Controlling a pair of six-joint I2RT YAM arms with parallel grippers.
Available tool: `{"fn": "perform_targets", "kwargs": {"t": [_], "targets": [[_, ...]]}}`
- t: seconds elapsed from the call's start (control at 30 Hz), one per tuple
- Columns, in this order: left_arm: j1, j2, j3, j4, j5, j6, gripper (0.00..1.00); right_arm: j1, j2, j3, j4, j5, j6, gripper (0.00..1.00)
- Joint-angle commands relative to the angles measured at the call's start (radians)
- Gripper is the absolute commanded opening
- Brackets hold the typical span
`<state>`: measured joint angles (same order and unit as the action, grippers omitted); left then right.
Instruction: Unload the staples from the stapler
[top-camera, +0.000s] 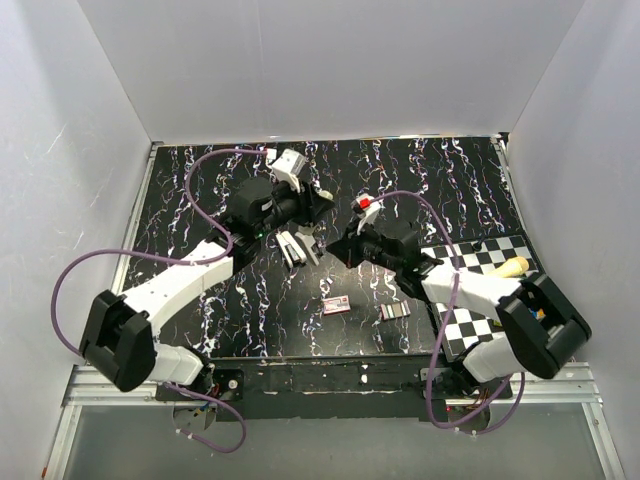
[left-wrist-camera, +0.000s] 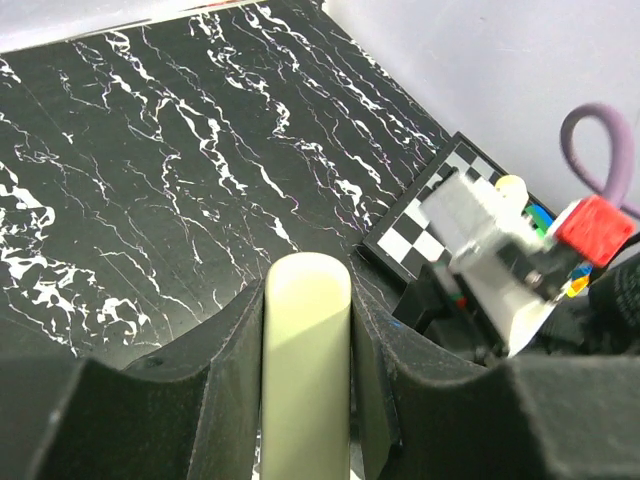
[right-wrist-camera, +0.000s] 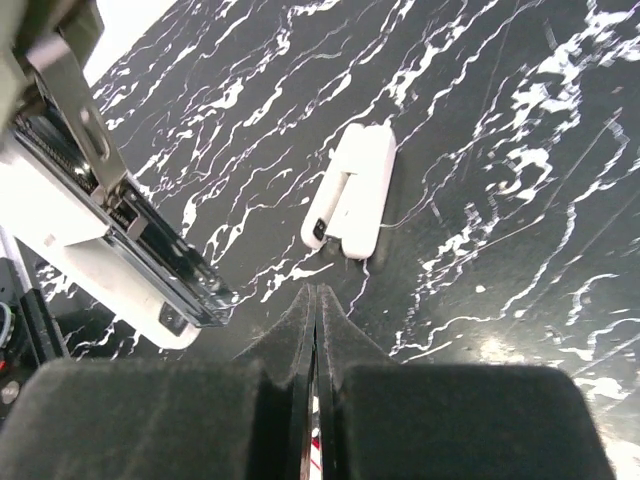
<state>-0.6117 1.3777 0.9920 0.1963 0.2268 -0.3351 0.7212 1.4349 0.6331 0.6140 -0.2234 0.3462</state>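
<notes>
The white stapler (top-camera: 293, 248) hangs open above the black marbled table, between the two arms. My left gripper (top-camera: 305, 222) is shut on it: in the left wrist view its cream-white bar (left-wrist-camera: 305, 370) is clamped between the two black fingers (left-wrist-camera: 225, 380). The right wrist view shows the stapler's open metal magazine channel (right-wrist-camera: 120, 210) at the left, tilted down toward the table. My right gripper (right-wrist-camera: 316, 295) is shut just right of the stapler's lower end, with nothing clearly visible between its pads. It (top-camera: 335, 247) is not touching the stapler. I cannot make out any staples in the channel.
A small white piece (right-wrist-camera: 350, 190) lies on the table just ahead of the right gripper. Nearer the front lie a small pink box (top-camera: 337, 305) and a short grey strip (top-camera: 395, 311). A checkered board (top-camera: 480, 265) with a wooden item (top-camera: 515, 266) sits at the right.
</notes>
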Motion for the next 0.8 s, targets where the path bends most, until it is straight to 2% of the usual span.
{"fn": "perform_targets", "kwargs": {"t": [0.0,0.23,0.43,0.63,0.77], "targets": [[0.004,-0.117,-0.029,-0.044,0.01,0.044,0.0,0.004,-0.131,0.08,-0.137,0.087,-0.119,0.01],[0.003,-0.235,-0.038,-0.097,-0.021,0.08,0.0,0.004,-0.297,0.135,-0.37,0.137,-0.193,0.01],[0.004,-0.301,-0.004,-0.147,0.005,0.088,0.0,0.004,-0.39,0.145,-0.508,-0.002,-0.153,0.01],[0.003,-0.353,-0.015,-0.15,-0.018,0.065,0.0,0.041,-0.472,0.122,-0.524,-0.151,-0.064,0.01],[0.003,-0.358,-0.019,-0.155,-0.021,0.062,0.0,0.099,-0.461,0.129,-0.479,-0.208,-0.006,0.01]]}}
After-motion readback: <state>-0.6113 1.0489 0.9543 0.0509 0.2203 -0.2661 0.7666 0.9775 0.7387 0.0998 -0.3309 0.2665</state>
